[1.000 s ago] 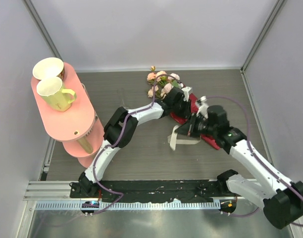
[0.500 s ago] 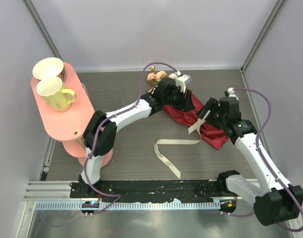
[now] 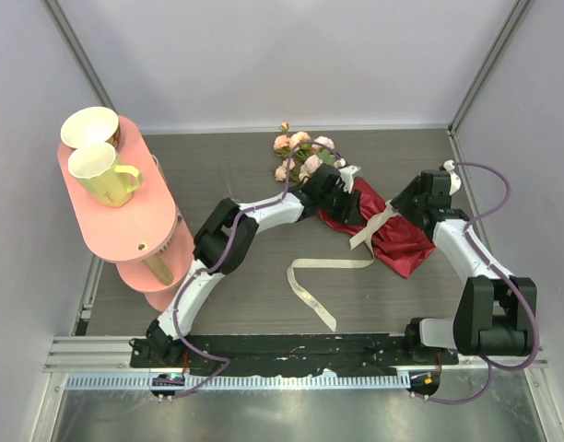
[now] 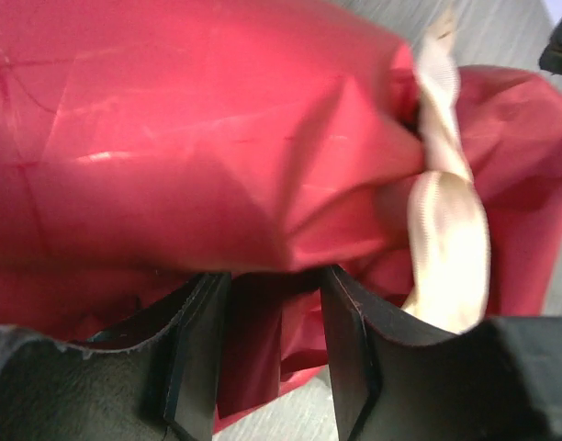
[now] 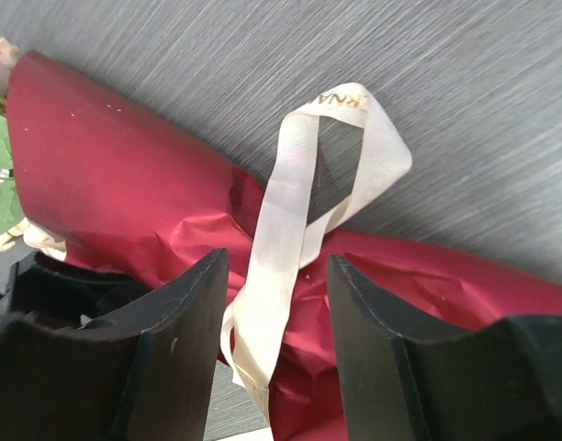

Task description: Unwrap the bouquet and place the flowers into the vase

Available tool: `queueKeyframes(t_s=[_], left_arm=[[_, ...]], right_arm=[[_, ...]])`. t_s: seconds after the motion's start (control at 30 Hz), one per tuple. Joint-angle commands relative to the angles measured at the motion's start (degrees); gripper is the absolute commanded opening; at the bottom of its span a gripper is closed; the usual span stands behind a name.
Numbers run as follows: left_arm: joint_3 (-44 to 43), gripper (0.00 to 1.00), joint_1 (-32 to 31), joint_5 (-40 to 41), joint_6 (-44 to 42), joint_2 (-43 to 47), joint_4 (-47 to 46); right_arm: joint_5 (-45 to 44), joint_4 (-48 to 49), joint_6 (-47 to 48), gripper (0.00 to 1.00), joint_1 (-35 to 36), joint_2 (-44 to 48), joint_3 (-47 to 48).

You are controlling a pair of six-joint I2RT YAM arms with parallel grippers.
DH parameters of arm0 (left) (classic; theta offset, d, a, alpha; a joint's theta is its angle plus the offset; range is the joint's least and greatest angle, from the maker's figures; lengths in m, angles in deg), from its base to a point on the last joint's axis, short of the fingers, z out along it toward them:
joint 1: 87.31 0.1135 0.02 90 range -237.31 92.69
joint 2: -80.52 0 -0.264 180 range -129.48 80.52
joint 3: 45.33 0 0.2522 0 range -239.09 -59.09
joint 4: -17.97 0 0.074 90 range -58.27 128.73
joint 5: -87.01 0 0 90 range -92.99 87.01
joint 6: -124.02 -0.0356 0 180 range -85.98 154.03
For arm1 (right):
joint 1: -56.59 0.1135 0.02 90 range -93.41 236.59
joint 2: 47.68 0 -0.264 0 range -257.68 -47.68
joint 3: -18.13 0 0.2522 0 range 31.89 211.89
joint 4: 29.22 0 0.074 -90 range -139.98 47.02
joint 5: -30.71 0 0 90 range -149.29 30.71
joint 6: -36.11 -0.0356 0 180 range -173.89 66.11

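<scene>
Step in hand: unwrapping. Bouquet point(image 3: 356, 207) lies at rear-centre of worktop point(image 3: 227, 166), heads twd the back edge, paper tail twd the right edge. Flowers point(image 3: 302, 155) poke out the back end, stems hidden inside the dark red paper point(image 3: 397, 241). Cream ribbon point(image 3: 310, 281) looks untied: one loop draped over the wrap's waist, long tail trailing over bare worktop twd the near edge.

Left fingers point(image 4: 200, 349): abt half open, down on the wrap just behind the blooms, a dark fold of paper in the gap. Can't tell if they pinch it or only straddle it.

Right fingers point(image 5: 175, 349): also abt half open, over the wrap's waist nr the tail end. Ribbon loop runs loose betw them, not clamped, so nothing held.

Vase: can't pick it out w/ certainty in these views. Pink stand point(image 3: 125, 198) at the left edge carries a yellow-green mug point(image 3: 98, 175) & cream cup point(image 3: 88, 127), well apart from the bouquet.

Judgement: early-to-mid. Tie is off, paper on, no stem out yet. Next move prob.: right fingers close on the loop & draw the ribbon clear while the left pins the wrap, then peel a paper edge open. Calls for a low, narrow pinch. Glossy paper may slip or tear, & an unanchored pull could drag the whole bunch.
</scene>
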Motion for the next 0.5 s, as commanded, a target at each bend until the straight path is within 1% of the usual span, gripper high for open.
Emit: queueKeyframes(t_s=[0.0,0.07,0.13,0.3,0.4,0.47], left_arm=[[-4.8,0.48,-0.1,0.3,0.9,-0.7,2.3],[-4.9,0.49,-0.1,0.8,1.0,-0.7,2.2],[-4.5,0.5,-0.1,1.2,0.8,-0.4,2.3],[-1.7,0.53,0.0,0.4,-0.2,2.6,1.1],[-0.5,0.54,0.0,0.0,-2.8,4.8,0.2],[-2.1,0.57,0.0,0.0,-4.3,5.4,1.6]], right_arm=[[4.3,8.6,1.3,0.55,0.0,-2.0,-0.4],[4.5,9.6,1.2,0.56,0.0,-2.7,-0.9],[6.8,9.8,0.7,0.56,0.0,-3.7,-1.4],[7.9,10.9,0.1,0.52,0.0,-4.1,-4.5],[9.0,11.2,0.0,0.53,0.0,-4.2,-5.8],[9.0,11.3,0.0,0.53,0.0,-4.1,-6.8]])
